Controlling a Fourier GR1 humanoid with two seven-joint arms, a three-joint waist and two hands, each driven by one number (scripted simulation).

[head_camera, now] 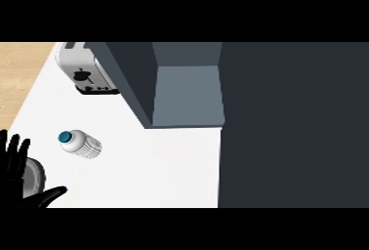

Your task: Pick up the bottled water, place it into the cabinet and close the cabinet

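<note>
The bottled water [81, 143], white with a blue cap, stands on the white counter [158, 166] at the left. My left hand [16, 168] shows at the left edge, fingers straight and up, thumb out, a short way left of and below the bottle and not touching it. The cabinet [186, 90] is at the top centre, its grey inside shelf showing and its dark door [130, 83] swung open on the right side. My right hand does not show.
A silver toaster [83, 68] sits at the counter's back left, beside the cabinet's left wall. A large dark panel [296, 124] fills the right side. Wooden floor [22, 73] lies beyond the counter's left edge.
</note>
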